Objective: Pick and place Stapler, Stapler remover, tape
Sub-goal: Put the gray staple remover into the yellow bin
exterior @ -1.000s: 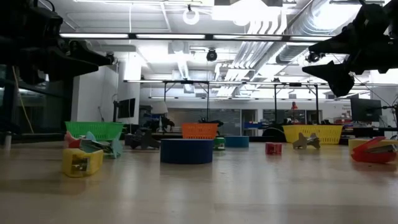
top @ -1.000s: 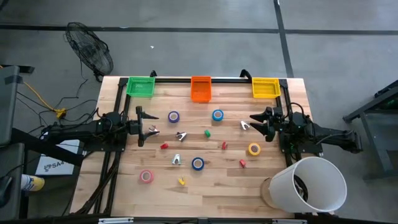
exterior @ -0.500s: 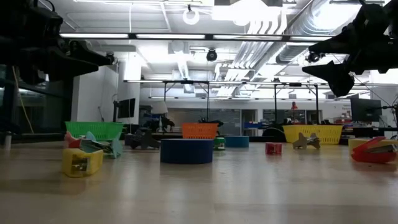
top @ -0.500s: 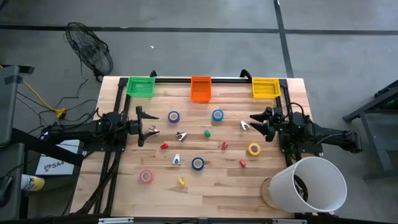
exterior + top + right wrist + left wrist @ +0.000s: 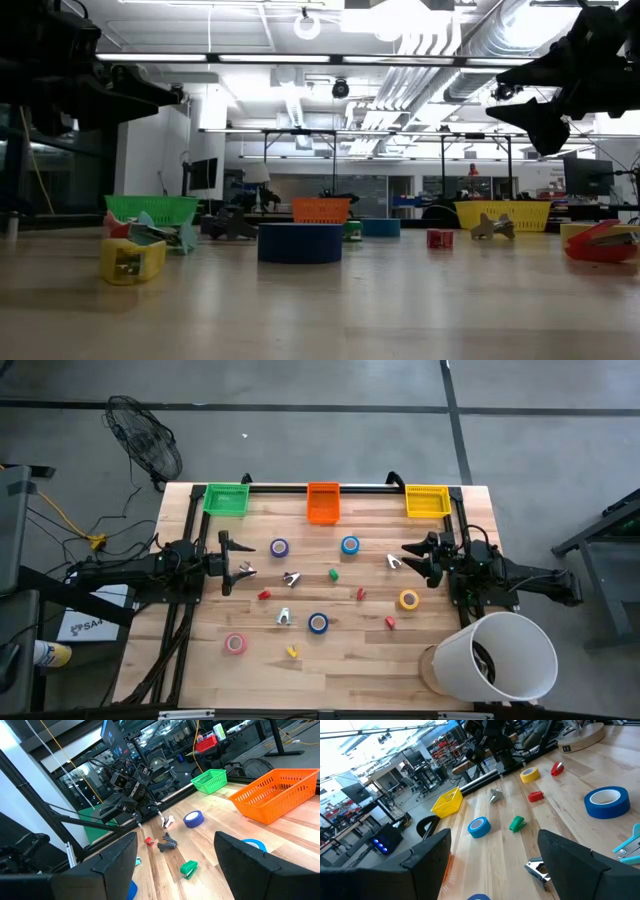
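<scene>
Several tape rolls lie flat on the wooden table: purple (image 5: 279, 547), blue (image 5: 349, 545), yellow (image 5: 408, 599), another blue (image 5: 318, 623) and pink (image 5: 235, 644). Small staplers, such as a green one (image 5: 334, 574) and a red one (image 5: 265, 594), lie among them. So do metal staple removers (image 5: 291, 578) (image 5: 394, 561). My left gripper (image 5: 225, 563) hovers open at the table's left side. My right gripper (image 5: 417, 562) hovers open at the right side. Both point level toward the middle with nothing between their fingers.
Green (image 5: 225, 498), orange (image 5: 322, 501) and yellow (image 5: 427, 501) bins stand along the far edge. A white bucket (image 5: 497, 655) stands at the near right corner. A fan (image 5: 145, 440) is on the floor beyond the far left corner.
</scene>
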{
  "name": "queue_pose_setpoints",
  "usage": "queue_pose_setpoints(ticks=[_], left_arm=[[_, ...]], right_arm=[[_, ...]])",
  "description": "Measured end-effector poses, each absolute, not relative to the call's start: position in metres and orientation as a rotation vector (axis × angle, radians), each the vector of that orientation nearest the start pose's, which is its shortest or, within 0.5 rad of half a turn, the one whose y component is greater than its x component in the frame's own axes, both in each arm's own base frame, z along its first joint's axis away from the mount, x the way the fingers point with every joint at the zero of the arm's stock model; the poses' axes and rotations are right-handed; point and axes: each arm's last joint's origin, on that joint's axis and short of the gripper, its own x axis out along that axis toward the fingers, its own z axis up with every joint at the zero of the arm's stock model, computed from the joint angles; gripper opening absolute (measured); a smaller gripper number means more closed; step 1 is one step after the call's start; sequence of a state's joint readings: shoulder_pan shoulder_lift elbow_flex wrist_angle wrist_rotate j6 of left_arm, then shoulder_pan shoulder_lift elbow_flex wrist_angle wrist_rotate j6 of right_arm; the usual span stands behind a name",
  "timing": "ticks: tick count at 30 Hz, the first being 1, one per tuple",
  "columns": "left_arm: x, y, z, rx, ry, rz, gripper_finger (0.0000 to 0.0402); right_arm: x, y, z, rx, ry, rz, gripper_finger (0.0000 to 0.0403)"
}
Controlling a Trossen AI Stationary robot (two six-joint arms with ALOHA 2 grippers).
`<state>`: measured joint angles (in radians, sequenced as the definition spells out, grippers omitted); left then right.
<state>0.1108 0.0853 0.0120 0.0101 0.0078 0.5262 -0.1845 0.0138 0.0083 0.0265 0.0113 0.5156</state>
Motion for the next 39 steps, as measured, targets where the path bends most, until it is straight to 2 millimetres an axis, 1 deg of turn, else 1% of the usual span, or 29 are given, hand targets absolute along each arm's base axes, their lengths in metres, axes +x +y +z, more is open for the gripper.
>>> queue_pose_setpoints(ticks=[6, 10, 15, 19, 23, 28, 31, 33, 36, 39], left_arm=[[0.102, 0.011, 0.162, 0.522, 0.089, 0.084, 0.0294], [0.102, 0.011, 0.162, 0.522, 0.089, 0.084, 0.0294], [0.102, 0.011, 0.162, 0.522, 0.089, 0.084, 0.0294], [0.102, 0.011, 0.162, 0.522, 0.089, 0.084, 0.0294], [0.102, 0.011, 0.162, 0.522, 0.089, 0.084, 0.0294], [0.102, 0.011, 0.162, 0.522, 0.089, 0.084, 0.0294], [0.102, 0.011, 0.162, 0.522, 0.089, 0.084, 0.0294], [0.102, 0.011, 0.162, 0.522, 0.089, 0.084, 0.0294], [0.102, 0.011, 0.162, 0.522, 0.089, 0.084, 0.0294], [0.102, 0.011, 0.162, 0.522, 0.089, 0.084, 0.0294]], right_arm=[[0.096, -0.018, 0.168, 0.533, -0.073, -0.185, 0.0256], [0.096, -0.018, 0.168, 0.615, -0.082, -0.182, 0.0256], [0.096, -0.019, 0.17, 0.773, -0.125, -0.176, 0.0256], [0.096, -0.02, 0.17, 0.792, -0.139, -0.211, 0.0256], [0.095, -0.021, 0.174, 0.808, -0.066, -0.282, 0.0256], [0.098, -0.023, 0.19, 0.803, 0.079, -0.432, 0.0256], [0.104, -0.026, 0.202, 0.806, 0.178, -0.522, 0.0256], [0.112, -0.028, 0.212, 0.794, 0.24, -0.566, 0.0256], [0.128, -0.032, 0.226, 0.765, 0.307, -0.589, 0.0256], [0.149, -0.038, 0.24, 0.763, 0.372, -0.57, 0.0256]])
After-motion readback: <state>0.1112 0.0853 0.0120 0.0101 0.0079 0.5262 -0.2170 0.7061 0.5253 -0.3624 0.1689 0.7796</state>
